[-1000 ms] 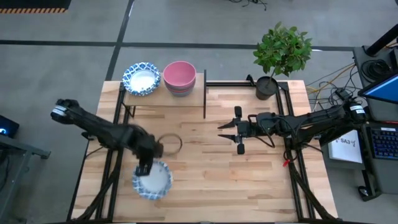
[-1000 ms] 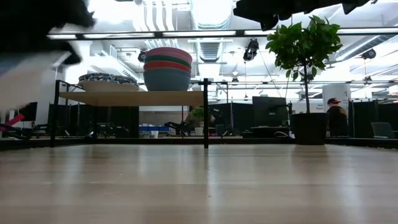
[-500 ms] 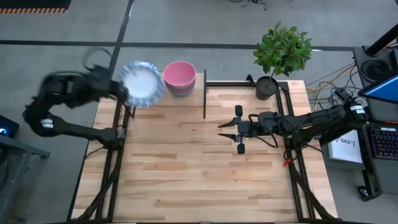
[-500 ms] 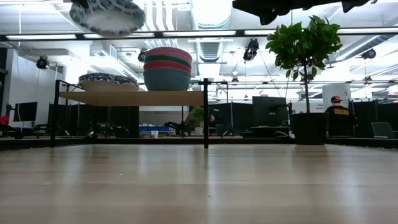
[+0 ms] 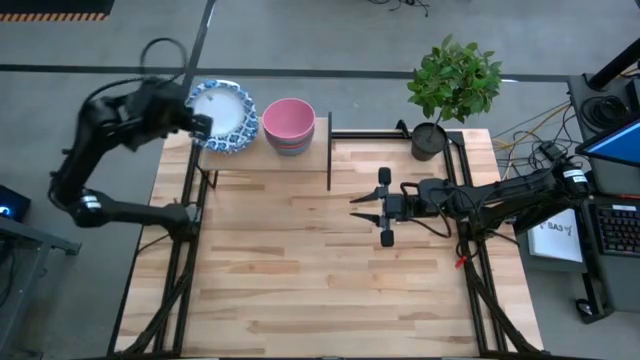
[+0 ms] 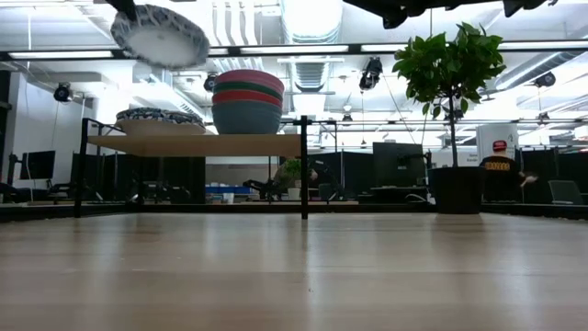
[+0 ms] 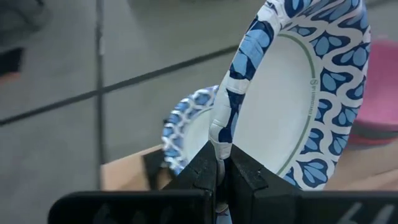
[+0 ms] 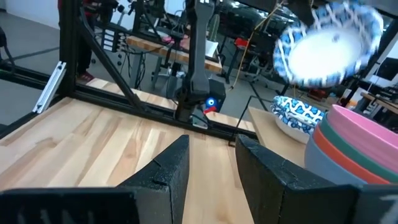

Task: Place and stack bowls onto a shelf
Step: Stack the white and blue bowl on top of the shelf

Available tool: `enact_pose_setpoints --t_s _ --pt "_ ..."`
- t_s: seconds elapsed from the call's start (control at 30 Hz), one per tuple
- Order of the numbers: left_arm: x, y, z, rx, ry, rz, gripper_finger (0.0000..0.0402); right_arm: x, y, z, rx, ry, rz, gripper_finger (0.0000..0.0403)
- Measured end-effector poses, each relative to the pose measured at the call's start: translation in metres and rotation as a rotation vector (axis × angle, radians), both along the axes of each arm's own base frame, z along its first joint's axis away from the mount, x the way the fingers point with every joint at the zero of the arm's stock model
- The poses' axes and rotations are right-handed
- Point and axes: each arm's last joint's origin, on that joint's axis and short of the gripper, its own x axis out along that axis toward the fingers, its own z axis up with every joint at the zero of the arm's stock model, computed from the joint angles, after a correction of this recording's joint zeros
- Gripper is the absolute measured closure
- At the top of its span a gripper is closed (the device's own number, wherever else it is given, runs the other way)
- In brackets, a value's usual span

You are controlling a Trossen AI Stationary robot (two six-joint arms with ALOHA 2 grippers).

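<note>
My left gripper [image 7: 222, 171] is shut on a shallow white bowl with a blue patterned rim [image 5: 222, 112], held high over the left end of the shelf [image 6: 197, 144]. Below it, a stack of like bowls [image 6: 156, 118] rests on the shelf board. To its right on the board stand the deeper bowls [image 5: 289, 125], nested with pink on top, then green, red and blue [image 6: 248, 101]. My right gripper [image 5: 362, 212] hangs open over the table's middle right, holding nothing. My left gripper pinches the bowl's patterned rim [image 7: 219, 134] between its two fingers, one on the inner face and one on the outer. It comes from the table's left side. The bowl is lifted clear and tilted, its white inside [image 7: 273, 106] facing mostly up, above the stacked bowls [image 7: 186, 127].
A potted plant [image 5: 453, 80] in a black pot [image 5: 430, 140] stands at the far right. The shelf's black post [image 5: 329, 150] rises at its right end. Bare wooden tabletop [image 5: 320, 290] lies near me. A person [image 6: 501, 170] is in the room beyond.
My left gripper has carried the patterned bowl from the table's near left, up and toward the far edge, until it is above the shelf's left end. In the last half second it has moved a little farther and the bowl has tipped more.
</note>
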Motion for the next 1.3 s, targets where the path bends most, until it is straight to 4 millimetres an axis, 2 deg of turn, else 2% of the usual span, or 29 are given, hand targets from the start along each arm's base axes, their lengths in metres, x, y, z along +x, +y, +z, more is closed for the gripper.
enact_pose_setpoints --t_s 0.1,0.2,0.33,0.5,0.7,1.07,1.17,1.3 --pt "0.011 0.02 -0.006 -0.027 0.119 -0.016 0.0402 0.0 0.0 0.001 0.0 -0.015 0.0 0.0282" --pt "0.017 0.041 -0.011 -0.126 0.142 -0.075 0.0401 0.0 0.0 0.002 0.002 -0.015 0.0 0.0282" --pt "0.011 0.073 -0.015 -0.21 0.191 -0.052 0.0401 0.0 0.0 0.002 0.002 -0.015 0.0 0.0282" --pt "0.016 0.081 -0.008 -0.302 0.131 -0.124 0.0401 0.0 0.0 0.002 -0.002 -0.022 0.0 0.0282" --pt "0.022 0.101 -0.009 -0.302 0.163 -0.067 0.0401 0.0 0.0 0.002 -0.001 -0.027 0.0 0.0282" --pt "0.038 0.139 -0.036 -0.363 0.33 -0.006 0.0401 0.0 0.0 0.002 0.006 -0.027 0.0 0.0282" --pt "0.039 0.142 -0.039 -0.373 0.335 -0.002 0.0396 0.0 0.0 0.002 0.006 -0.027 0.0 0.0282" --pt "0.039 0.143 -0.039 -0.374 0.338 0.001 0.037 0.0 0.0 0.002 0.003 -0.024 0.0 0.0282"
